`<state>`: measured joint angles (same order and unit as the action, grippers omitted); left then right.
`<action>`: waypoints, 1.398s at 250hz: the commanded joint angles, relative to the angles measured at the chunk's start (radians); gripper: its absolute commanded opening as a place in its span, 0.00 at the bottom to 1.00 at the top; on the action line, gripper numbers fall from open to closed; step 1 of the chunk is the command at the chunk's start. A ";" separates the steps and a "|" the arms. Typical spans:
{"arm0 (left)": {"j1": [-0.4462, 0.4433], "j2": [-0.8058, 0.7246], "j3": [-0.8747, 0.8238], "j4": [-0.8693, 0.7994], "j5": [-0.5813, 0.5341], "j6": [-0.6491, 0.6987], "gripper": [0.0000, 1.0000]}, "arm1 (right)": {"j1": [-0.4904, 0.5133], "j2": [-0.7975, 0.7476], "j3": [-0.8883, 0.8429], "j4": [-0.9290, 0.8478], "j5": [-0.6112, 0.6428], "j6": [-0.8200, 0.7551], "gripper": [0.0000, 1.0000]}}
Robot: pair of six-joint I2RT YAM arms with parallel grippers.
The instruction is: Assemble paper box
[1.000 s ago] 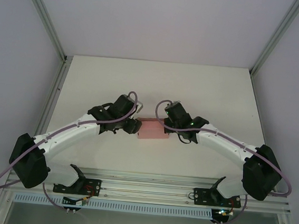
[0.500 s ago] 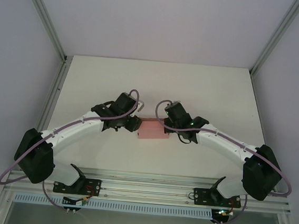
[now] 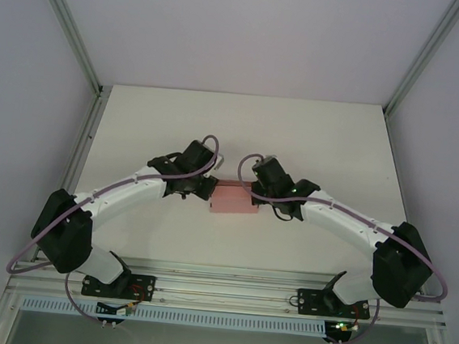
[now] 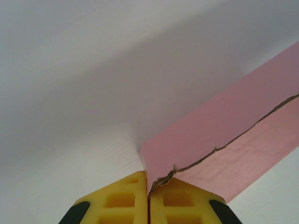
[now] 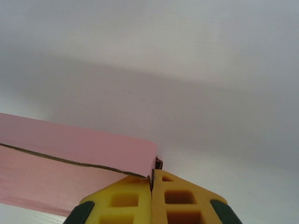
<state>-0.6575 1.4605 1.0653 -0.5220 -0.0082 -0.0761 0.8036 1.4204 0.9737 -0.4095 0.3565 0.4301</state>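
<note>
Pale pink paper box stands up mid tabletop, between the two arms, long side running left-right. Left gripper is at the box's left end, right gripper at its right end, both touching it. Left wrist view: yellow fingers pressed together, left gripper pinching thin card at the box corner, where a ragged seam runs into the gap. Right wrist view: right gripper likewise closed tight, nipping the card edge at the box corner; a dark seam line crosses the pink face. The box looks tall, resting on the tabletop.
</note>
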 commanded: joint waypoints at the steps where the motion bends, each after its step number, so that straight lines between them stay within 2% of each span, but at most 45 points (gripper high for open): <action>1: 0.007 0.012 0.061 -0.051 0.017 -0.076 0.07 | 0.033 0.041 -0.020 -0.076 0.018 -0.015 0.00; 58: 0.008 0.043 0.123 -0.139 0.059 -0.189 0.06 | 0.095 0.063 -0.018 -0.076 0.173 -0.030 0.00; 86: 0.013 0.065 0.169 -0.209 0.020 -0.220 0.06 | 0.124 0.078 -0.018 -0.083 0.236 -0.038 0.00; 129: 0.067 0.066 0.218 -0.257 0.093 -0.279 0.06 | 0.148 0.081 -0.027 -0.075 0.290 -0.047 0.00; 151: 0.104 0.065 0.228 -0.255 0.166 -0.317 0.06 | 0.154 0.076 -0.030 -0.072 0.305 -0.048 0.00; 188: 0.110 0.085 0.197 -0.198 0.219 -0.386 0.05 | 0.169 0.074 -0.032 -0.055 0.326 -0.037 0.00; 225: 0.108 0.118 0.184 -0.174 0.203 -0.416 0.02 | 0.186 0.089 -0.029 -0.040 0.333 -0.036 0.00; 259: 0.094 0.127 0.169 -0.176 0.153 -0.385 0.05 | 0.187 0.093 -0.029 -0.044 0.340 -0.022 0.00; 294: 0.084 0.148 0.156 -0.173 0.160 -0.405 0.05 | 0.189 0.103 -0.023 -0.035 0.325 -0.011 0.00; 350: 0.017 0.134 0.129 -0.195 0.045 -0.274 0.04 | 0.190 0.082 -0.044 -0.035 0.326 -0.005 0.00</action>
<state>-0.5980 1.5940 1.2385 -0.6964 0.0868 -0.4225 0.9829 1.4960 0.9707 -0.3840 0.7151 0.4110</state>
